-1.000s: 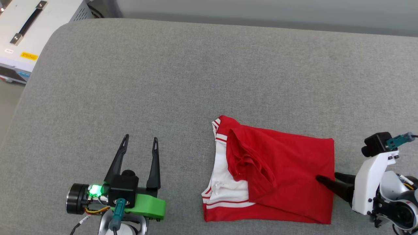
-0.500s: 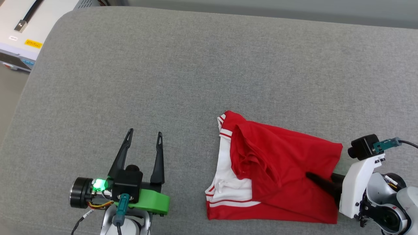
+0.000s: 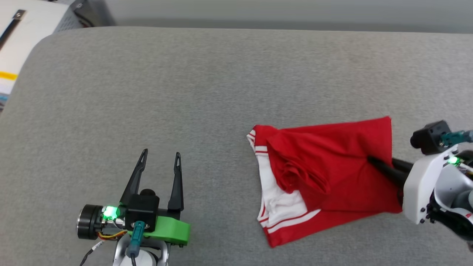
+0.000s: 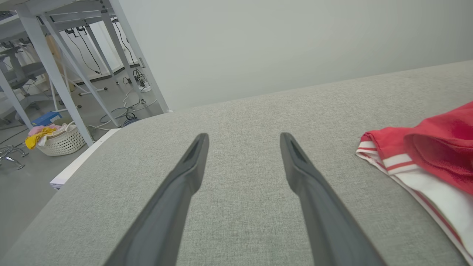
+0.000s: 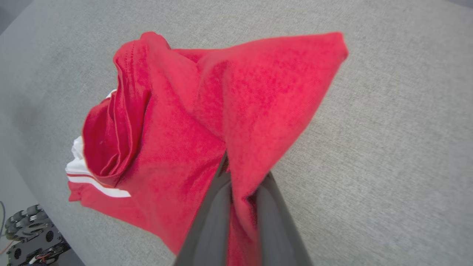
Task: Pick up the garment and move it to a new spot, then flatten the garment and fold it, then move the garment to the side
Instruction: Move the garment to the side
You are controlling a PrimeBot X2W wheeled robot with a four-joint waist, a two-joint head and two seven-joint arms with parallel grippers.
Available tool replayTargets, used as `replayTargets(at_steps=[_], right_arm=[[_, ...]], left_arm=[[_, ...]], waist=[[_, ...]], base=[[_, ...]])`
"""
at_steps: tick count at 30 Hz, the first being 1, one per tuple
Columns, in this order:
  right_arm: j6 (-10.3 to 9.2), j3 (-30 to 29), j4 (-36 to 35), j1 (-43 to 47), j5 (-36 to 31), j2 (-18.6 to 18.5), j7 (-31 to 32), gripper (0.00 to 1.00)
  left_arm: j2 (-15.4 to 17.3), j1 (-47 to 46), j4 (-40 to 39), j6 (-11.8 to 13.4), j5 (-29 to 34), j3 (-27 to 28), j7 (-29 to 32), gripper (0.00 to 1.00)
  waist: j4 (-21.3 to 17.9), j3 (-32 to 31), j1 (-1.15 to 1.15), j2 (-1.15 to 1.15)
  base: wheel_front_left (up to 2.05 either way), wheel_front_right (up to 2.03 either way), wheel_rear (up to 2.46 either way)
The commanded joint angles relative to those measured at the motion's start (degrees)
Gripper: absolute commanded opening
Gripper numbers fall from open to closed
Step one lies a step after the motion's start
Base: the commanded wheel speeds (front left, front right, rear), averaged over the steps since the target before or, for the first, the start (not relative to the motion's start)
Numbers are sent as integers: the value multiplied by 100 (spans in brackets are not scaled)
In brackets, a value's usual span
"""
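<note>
The garment [image 3: 332,166] is a folded red shirt with a white, red-striped sleeve, lying right of centre on the grey cushioned surface [image 3: 184,92]. My right gripper [image 3: 371,160] comes in from the right and is shut on its right edge. In the right wrist view the red garment [image 5: 177,122] bunches up between the two dark fingers [image 5: 210,218] and its near edge hangs raised off the surface. My left gripper [image 3: 159,157] rests at the lower left, open and holding nothing, well left of the garment. In the left wrist view the garment [image 4: 436,147] lies to the right of my left gripper [image 4: 242,142].
A white cabinet [image 3: 22,33] stands beyond the surface's far-left corner. In the left wrist view, past the surface's left edge, are metal table legs [image 4: 55,74] and a white basket [image 4: 61,138] of cloths on the floor. A wall runs behind the surface.
My right gripper has gone from open to shut on the garment's right edge and pulled it up and back, so the garment has turned and bunched. The head camera has shifted. The left arm is unchanged.
</note>
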Motion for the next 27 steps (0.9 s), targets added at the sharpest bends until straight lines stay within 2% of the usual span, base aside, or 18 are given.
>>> replayTargets(at_steps=[1, 7, 15, 19, 27], right_arm=[[-5, -13, -104, -169, -96, -94, 17, 0], [-5, -119, -396, -440, -343, -432, 184, 0], [-5, -299, -361, -829, -463, -680, 355, 0], [-5, -423, 1, -1102, -542, -845, 387, 0], [-5, -513, 1057, -1674, -889, -1375, 378, 0]], left_arm=[[23, 45, -24, 27, -7, 33, -33, 100], [84, -3, -57, -11, 20, 46, -33, 100], [213, -132, -194, 11, 53, 149, -33, 100], [305, -279, -290, -27, 103, 143, -33, 100], [456, -591, -489, -67, 203, 49, -33, 100]], waist=[[-379, -27, -1, 0], [-890, 96, -1, 0], [-1396, 480, -1, 0], [-1450, 780, -1, 0], [-1291, 1337, -1, 0]], base=[[0, 0, 0], [0, 0, 0], [0, 0, 0], [0, 0, 0], [0, 0, 0]])
